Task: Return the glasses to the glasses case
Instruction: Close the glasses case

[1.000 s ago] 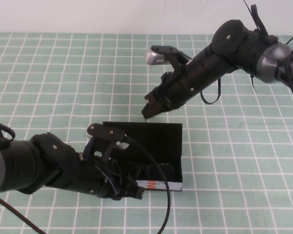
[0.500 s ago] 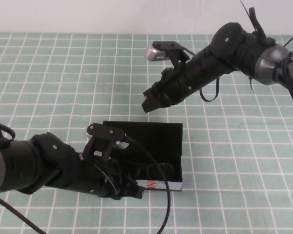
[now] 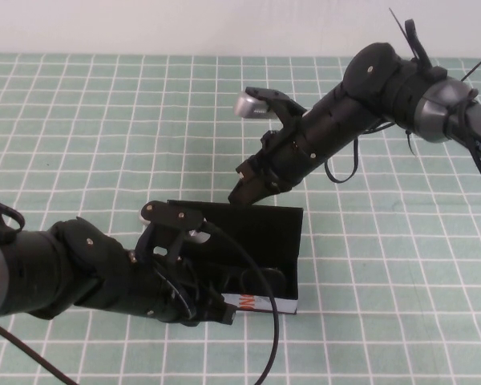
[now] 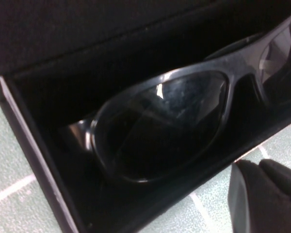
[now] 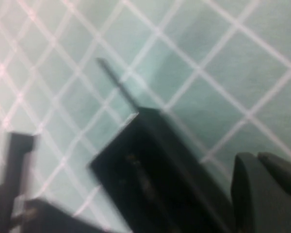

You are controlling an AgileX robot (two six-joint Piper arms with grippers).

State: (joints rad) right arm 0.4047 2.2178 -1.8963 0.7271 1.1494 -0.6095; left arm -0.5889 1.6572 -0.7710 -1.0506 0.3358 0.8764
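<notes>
Looking down: glasses point(image 4: 165, 121) lie inside the glasses case point(image 3: 260, 233), lenses up, w/ the lid standing open at the far side. My left gripper point(image 3: 216, 309) sits low at the case's near-left front, by the white printed side; its fingers are closed. My right gripper point(image 3: 244, 191) is closed tight, empty, tip just above the lid's far edge. Green checked mat point(image 3: 104, 120) underneath.

The glasses case point(image 3: 260, 241) is hemmed by the left gripper point(image 3: 216, 309) in front and the closed right gripper point(image 3: 244, 191) behind its raised lid; open table point(image 3: 401, 265) is left on its right
</notes>
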